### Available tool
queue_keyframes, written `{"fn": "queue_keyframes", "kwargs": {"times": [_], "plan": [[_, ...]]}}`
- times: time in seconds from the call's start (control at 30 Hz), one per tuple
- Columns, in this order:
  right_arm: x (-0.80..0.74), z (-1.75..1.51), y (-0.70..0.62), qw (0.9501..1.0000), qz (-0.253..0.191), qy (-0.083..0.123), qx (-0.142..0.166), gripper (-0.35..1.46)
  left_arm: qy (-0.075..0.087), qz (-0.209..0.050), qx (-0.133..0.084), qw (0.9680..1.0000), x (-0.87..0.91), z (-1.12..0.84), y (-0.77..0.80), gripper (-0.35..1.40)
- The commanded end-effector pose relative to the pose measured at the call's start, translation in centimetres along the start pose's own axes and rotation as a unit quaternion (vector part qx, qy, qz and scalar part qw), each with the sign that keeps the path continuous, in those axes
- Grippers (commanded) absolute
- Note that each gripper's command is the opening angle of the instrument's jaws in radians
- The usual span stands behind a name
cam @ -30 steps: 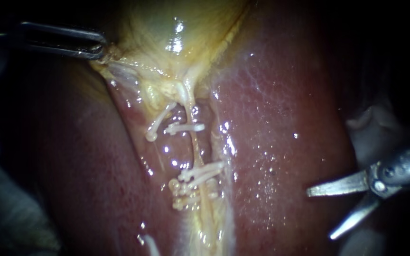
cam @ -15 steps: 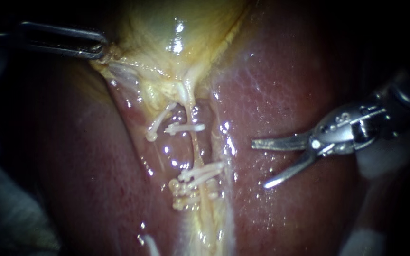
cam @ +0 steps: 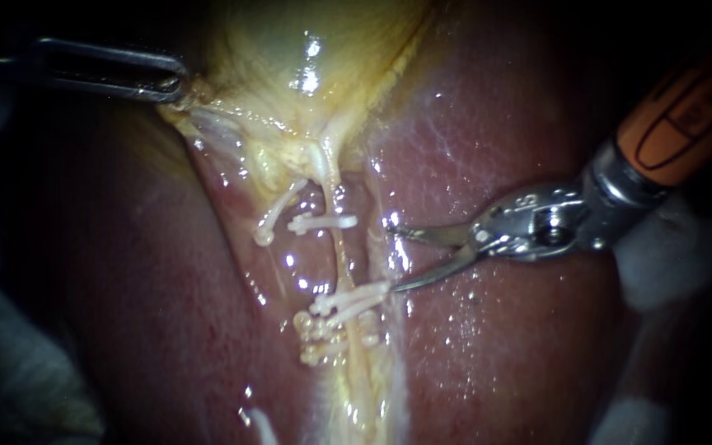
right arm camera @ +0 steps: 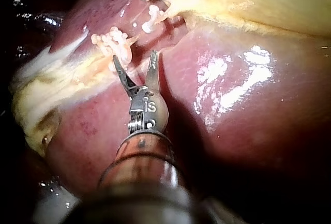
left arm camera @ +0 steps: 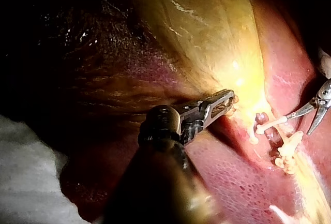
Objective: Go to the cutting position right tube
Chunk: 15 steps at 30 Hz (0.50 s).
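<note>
A pale thin tube point(cam: 341, 257) runs down from the yellow gallbladder point(cam: 290, 49), with a white clip point(cam: 320, 222) across it above and several white clips point(cam: 344, 305) below. My right instrument point(cam: 395, 259) lies over the liver with its two blades open. The blade tips sit just right of the bare stretch of tube between the clips, apart from it. The lower blade tip is near the lower clips. In the right wrist view the open blades point(right arm camera: 134, 57) point at that stretch. My left instrument point(cam: 176, 85) is shut on the gallbladder's edge, also seen in the left wrist view point(left arm camera: 223, 104).
Dark red liver point(cam: 496, 165) lies on both sides of the tube. Another white clip point(cam: 278, 213) sits slanted left of the tube. Pale material point(cam: 661, 255) shows behind the right instrument's shaft.
My right instrument has moved left and up across the liver, from the lower right to just beside the clipped tube. Its blades stay open, now closer together. The left instrument has not moved.
</note>
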Motion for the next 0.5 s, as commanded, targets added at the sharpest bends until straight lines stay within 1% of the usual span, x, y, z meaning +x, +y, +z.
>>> {"fn": "queue_keyframes", "kwargs": {"times": [0.03,0.1,0.2,0.3,0.5], "plan": [[-0.01,0.04,0.02,1.0,0.006,-0.001,0.005,1.44,0.0,0.0,0.0,1.0,0.0,0.0,0.0,-0.35],[-0.03,0.12,0.06,0.9997,0.02,0.002,0.016,1.44,0.0,0.0,0.0,1.0,0.0,0.0,0.0,-0.35],[-0.04,0.21,0.08,0.9993,0.029,-0.002,0.026,1.42,0.0,0.0,0.0,1.0,0.0,0.0,0.0,-0.35],[-0.03,0.3,0.1,0.9988,0.039,-0.001,0.031,1.42,0.0,0.0,0.0,1.0,0.0,0.0,0.0,-0.35],[0.05,0.47,0.13,0.9977,0.048,0.02,0.043,1.42,0.0,0.0,0.0,1.0,0.0,0.0,0.01,-0.35]]}}
